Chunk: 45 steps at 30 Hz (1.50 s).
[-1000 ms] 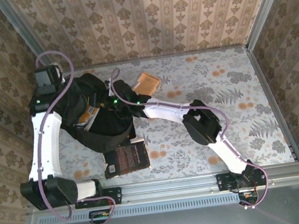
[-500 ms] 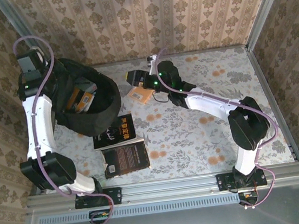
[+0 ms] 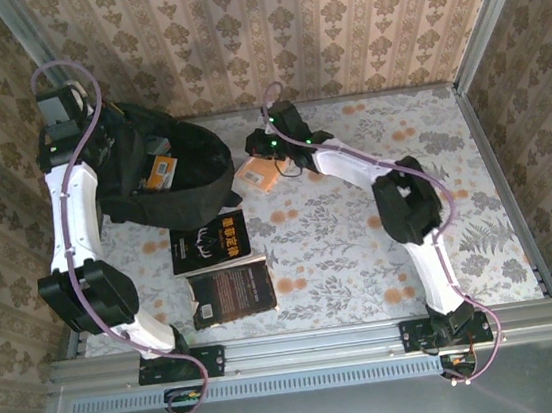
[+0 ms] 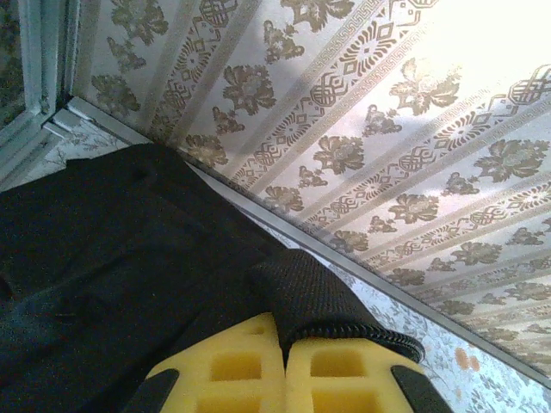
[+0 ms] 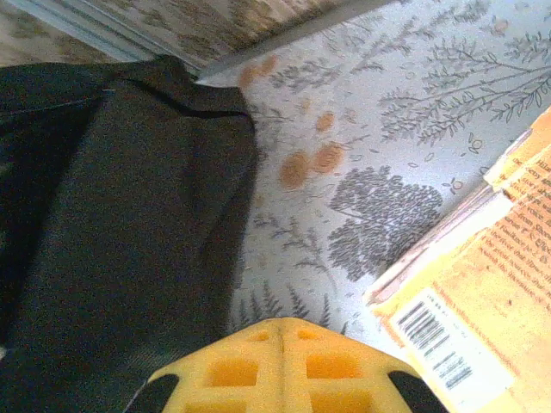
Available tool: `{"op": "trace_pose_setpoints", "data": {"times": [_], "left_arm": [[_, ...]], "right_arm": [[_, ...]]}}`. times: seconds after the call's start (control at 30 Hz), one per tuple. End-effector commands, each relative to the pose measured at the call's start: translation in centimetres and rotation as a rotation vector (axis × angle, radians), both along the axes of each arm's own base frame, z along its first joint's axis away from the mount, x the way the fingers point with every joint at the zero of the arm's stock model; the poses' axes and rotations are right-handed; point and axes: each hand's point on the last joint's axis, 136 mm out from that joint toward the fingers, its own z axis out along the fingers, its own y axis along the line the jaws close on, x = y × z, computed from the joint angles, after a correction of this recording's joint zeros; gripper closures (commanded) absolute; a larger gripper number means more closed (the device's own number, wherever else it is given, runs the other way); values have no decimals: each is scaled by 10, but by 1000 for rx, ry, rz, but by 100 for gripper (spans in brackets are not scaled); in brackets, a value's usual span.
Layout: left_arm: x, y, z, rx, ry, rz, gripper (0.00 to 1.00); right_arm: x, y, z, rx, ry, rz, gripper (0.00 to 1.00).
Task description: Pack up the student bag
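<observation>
Open student bag (image 3: pixel 189 192) at the table's (image 3: pixel 362 246) far-left corner, books (image 3: pixel 161 168) inside it (one orange-covered). Left gripper (image 4: pixel 282 366) pinches the bag's edge. Right gripper (image 5: pixel 280 361) pressed together, empty, just right of the bag beside a loose orange book (image 5: pixel 482 292).

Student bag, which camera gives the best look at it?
Top external: the whole student bag shows, mouth open, books inside. Left wrist gives close black fabric and its strap pinched by the left hand. Right wrist catches one dark side, ahead of the right hand.
</observation>
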Motion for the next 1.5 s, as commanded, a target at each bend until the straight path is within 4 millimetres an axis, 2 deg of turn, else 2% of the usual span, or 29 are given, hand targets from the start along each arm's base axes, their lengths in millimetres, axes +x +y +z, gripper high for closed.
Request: {"op": "trace_pose_setpoints", "data": {"times": [0.0, 0.1, 0.2, 0.33, 0.53, 0.63, 0.87, 1.1, 1.23, 1.3, 1.37, 1.4, 1.47], "left_arm": [[-9, -9, 40, -15, -126, -26, 100], [-12, -17, 32, -7, -109, -46, 100], [-15, -22, 28, 1, -101, -61, 100], [-16, -27, 27, 7, -102, -79, 100], [-15, -45, 19, 26, -82, -129, 100], [-16, -62, 7, 44, -51, -170, 100], [-28, -102, -32, 101, 37, -267, 100], [-63, -164, -90, 85, 177, -437, 93], [-88, -191, -116, 88, 240, -519, 84], [-98, -200, -119, 95, 248, -550, 78], [-109, -207, -118, 109, 259, -576, 67], [-114, -212, -118, 102, 264, -595, 60], [-125, -225, -115, 71, 271, -635, 51]], "right_arm": [[3, -9, -52, -141, 162, -51, 100], [12, -14, -81, -212, 247, -105, 100], [8, -25, -112, -318, 363, -143, 100], [-9, -45, -144, -476, 448, -180, 100], [-46, -71, -163, -658, 508, -139, 100], [-65, -78, -160, -631, 471, -120, 100], [-123, -111, -147, -562, 455, -123, 100], [-200, -123, -156, -385, 488, -101, 100], [-241, -118, -154, -326, 497, -46, 100], [-252, -119, -145, -308, 477, -39, 100], [-255, -122, -130, -288, 437, -34, 100], [-255, -125, -123, -292, 411, -37, 97], [-249, -132, -101, -289, 326, -28, 77]]}}
